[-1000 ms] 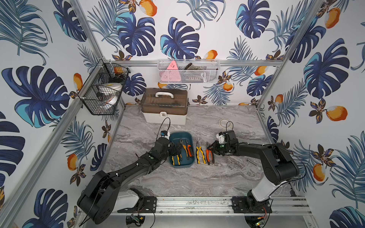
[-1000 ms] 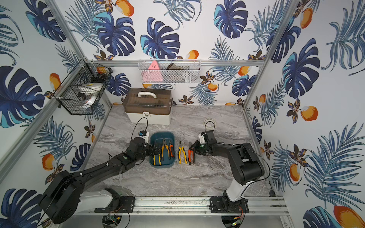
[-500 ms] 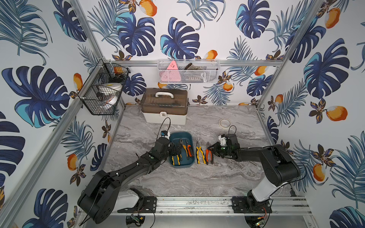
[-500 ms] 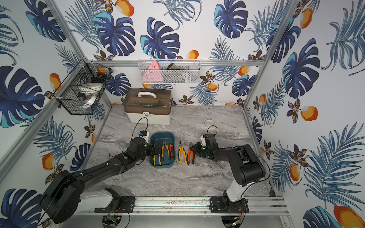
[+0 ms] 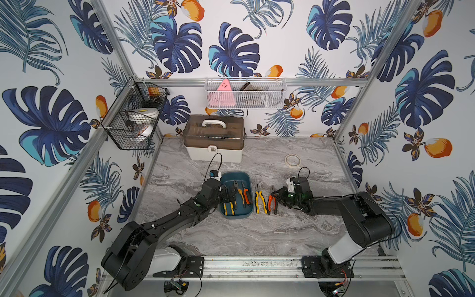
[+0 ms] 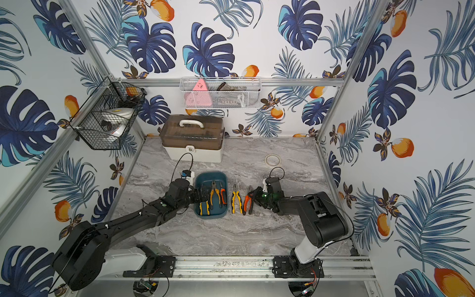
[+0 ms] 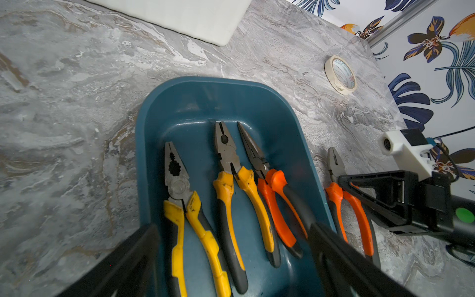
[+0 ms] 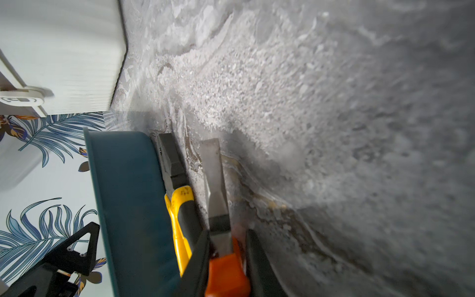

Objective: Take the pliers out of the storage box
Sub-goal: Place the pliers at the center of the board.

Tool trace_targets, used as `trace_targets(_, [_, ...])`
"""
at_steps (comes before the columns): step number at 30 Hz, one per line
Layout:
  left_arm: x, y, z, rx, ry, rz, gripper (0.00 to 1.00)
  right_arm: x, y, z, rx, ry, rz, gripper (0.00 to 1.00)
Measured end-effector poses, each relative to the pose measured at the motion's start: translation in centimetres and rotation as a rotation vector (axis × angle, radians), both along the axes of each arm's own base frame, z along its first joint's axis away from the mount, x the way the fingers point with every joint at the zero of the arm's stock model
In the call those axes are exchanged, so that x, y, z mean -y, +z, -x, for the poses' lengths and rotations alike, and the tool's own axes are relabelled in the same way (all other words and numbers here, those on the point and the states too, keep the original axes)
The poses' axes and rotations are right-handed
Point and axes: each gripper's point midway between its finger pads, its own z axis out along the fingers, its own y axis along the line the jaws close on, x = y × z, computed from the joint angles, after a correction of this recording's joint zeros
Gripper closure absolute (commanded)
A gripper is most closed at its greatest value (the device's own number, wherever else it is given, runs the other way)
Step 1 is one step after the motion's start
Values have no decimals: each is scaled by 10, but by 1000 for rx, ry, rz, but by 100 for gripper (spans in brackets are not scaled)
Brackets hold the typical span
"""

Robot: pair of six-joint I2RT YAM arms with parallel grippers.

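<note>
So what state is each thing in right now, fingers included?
storage box, no lid, not yet emptied.
three pliers inside, lying flat side by side.
yellow pliers, out, flat on the table.
orange pliers, out on the table, gripped.
left fingers, open above the box.
right fingers, shut on the orange pliers.
toolbox, lid closed.
tape roll, lying flat.

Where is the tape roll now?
In both top views the tape roll lies flat on the marble table, toward the back on the right arm's side, beyond the right gripper.
</note>
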Motion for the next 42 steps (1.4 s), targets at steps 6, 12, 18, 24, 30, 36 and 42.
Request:
trace_targets(6, [0, 0, 0, 0, 0, 0, 1, -8, -1, 0, 9, 11, -49, 100])
trace_targets(12, [0, 0, -1, -2, 0, -1, 1, -14, 0, -1, 10, 6, -67, 100])
trace_targets(18, [0, 0, 0, -4, 1, -3, 1, -15, 1, -5, 12, 38, -37, 100])
trace_targets(24, [0, -1, -1, -4, 3, -4, 1, -15, 0, -6, 21, 61, -27, 100])
trace_targets(30, [1, -1, -2, -3, 2, -4, 1, -17, -1, -8, 42, 82, -32, 91])
trace_targets(36, [1, -1, -2, -1, 2, -3, 1, -8, 0, -4, 61, 50, -6, 61])
trace_targets(42, [0, -1, -2, 1, 3, -3, 1, -3, 5, -6, 102, 38, 20, 52])
